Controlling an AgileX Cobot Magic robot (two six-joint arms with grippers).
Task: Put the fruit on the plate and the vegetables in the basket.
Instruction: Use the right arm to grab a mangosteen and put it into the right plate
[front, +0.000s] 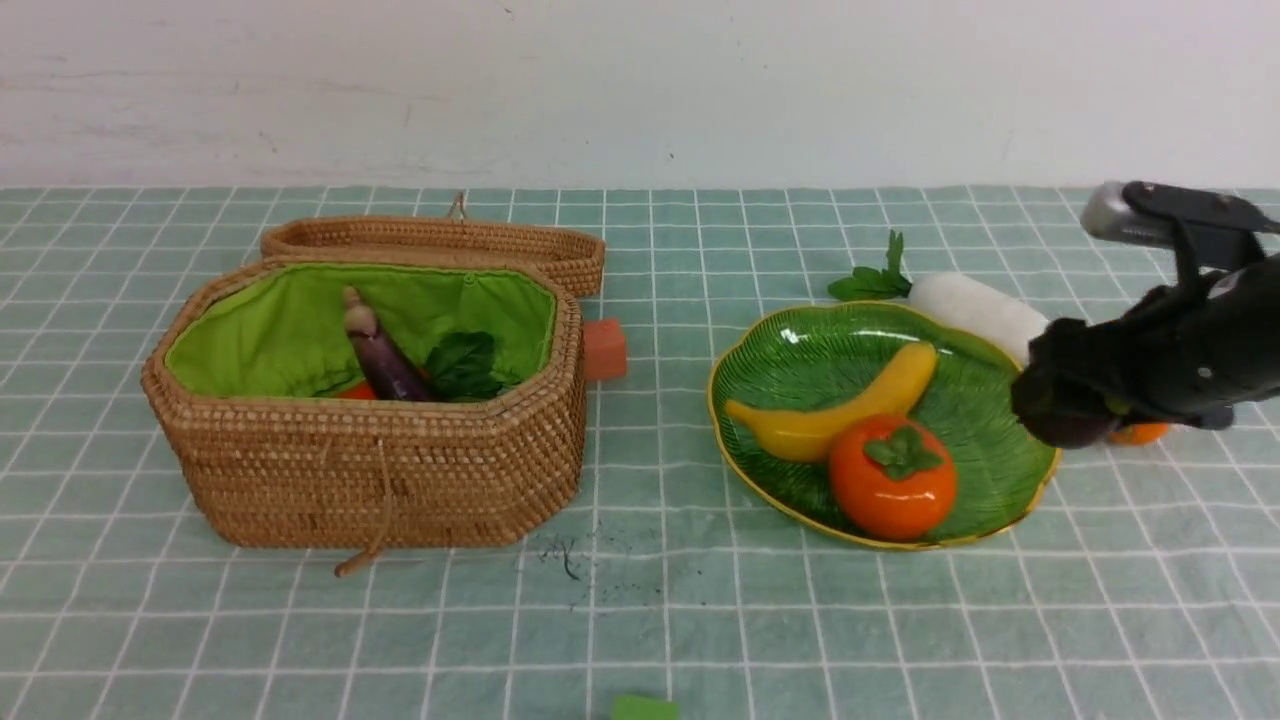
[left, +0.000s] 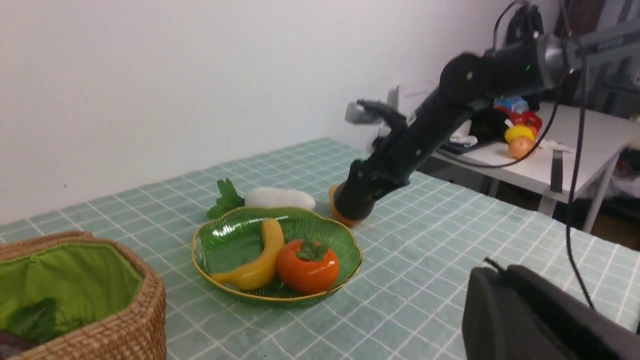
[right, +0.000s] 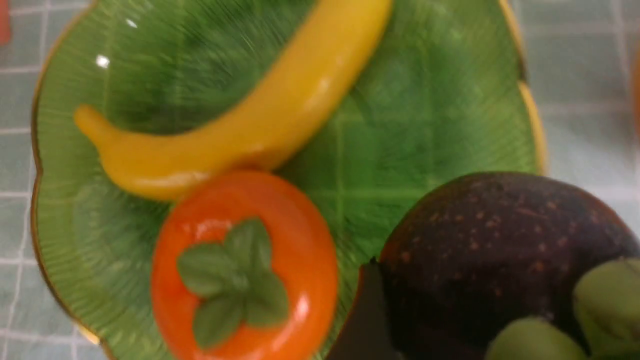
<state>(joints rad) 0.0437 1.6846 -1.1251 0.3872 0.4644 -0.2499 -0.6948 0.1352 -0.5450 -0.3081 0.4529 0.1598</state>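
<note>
The green leaf plate holds the yellow banana and the orange persimmon. My right gripper has its fingers around the dark purple mangosteen and holds it over the plate's right rim; one finger shows beside the fruit. The mango lies on the cloth behind that gripper, mostly hidden. The white radish lies behind the plate. The wicker basket holds the eggplant and the carrot. My left gripper is shut and empty, away from the plate.
The basket's lid lies open behind it. An orange-red block sits at the basket's back right corner. A green block lies at the front edge. A side table with clutter stands beyond the right arm.
</note>
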